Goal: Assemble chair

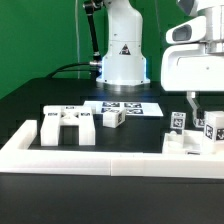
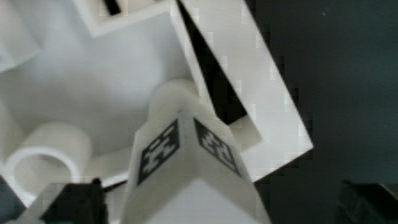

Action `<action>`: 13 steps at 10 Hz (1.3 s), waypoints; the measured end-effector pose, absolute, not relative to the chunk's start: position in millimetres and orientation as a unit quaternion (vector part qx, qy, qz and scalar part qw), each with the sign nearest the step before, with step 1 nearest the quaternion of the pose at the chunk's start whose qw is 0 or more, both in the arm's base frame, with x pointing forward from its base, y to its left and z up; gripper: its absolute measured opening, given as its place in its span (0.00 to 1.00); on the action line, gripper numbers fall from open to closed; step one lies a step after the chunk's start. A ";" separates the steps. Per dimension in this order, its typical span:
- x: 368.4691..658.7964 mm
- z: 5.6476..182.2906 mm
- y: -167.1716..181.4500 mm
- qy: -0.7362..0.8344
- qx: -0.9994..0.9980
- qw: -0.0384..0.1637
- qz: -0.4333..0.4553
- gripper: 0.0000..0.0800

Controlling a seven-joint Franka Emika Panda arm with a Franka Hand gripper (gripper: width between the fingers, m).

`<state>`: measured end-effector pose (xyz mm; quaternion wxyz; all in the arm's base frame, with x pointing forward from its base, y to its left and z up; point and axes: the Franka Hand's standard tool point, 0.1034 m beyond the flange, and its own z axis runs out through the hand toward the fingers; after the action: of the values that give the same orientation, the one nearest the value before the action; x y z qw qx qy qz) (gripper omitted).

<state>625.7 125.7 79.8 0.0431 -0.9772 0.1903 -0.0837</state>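
- Your gripper (image 2: 222, 205) is spread wide. In the wrist view the two dark fingers (image 2: 80, 200) sit far out to either side, with clear gaps between them and the part.
- Standing between those fingers is a white post (image 2: 187, 150), with tags on two faces turned toward the camera. Neither finger touches it, as far as you can see.
- So nothing is clamped: the hand hangs open around the post.
- Past the post, the wrist view shows a walled white tray with a dark gap between it and the border wall. A rounded white shape (image 2: 45, 150) beside it is too close to name.
- Over to the exterior view: the hand is low at that view's right, above a cluster of chair parts just behind the border wall (image 1: 100, 158).
- In that cluster, a second tagged upright (image 1: 178, 122) stands near the one under the hand. The second one stands on the table behind the low white tray.
- Toward the exterior view's left, a bracket piece (image 1: 68, 126) sits apart on the black table (image 1: 30, 100), just behind the wall.
- A small tagged block (image 1: 112, 117) lies just beside the bracket, near the marker board (image 1: 125, 106).
- The arm's base (image 1: 120, 55) stands at the back, well apart from the parts.
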 end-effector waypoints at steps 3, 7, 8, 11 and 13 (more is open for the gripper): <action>625.8 79.8 125.4 0.070 -0.993 0.027 -0.089 0.81; 628.5 79.9 112.6 -0.057 -0.994 0.010 -0.092 0.81; 628.5 79.9 112.0 -0.061 -0.994 0.009 -0.092 0.78; 628.6 79.9 112.1 -0.060 -0.994 0.009 -0.092 0.36; 628.6 79.9 112.1 -0.054 -0.994 0.010 -0.092 0.36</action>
<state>628.6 112.1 79.9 0.0099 -0.9942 -0.0543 -0.0920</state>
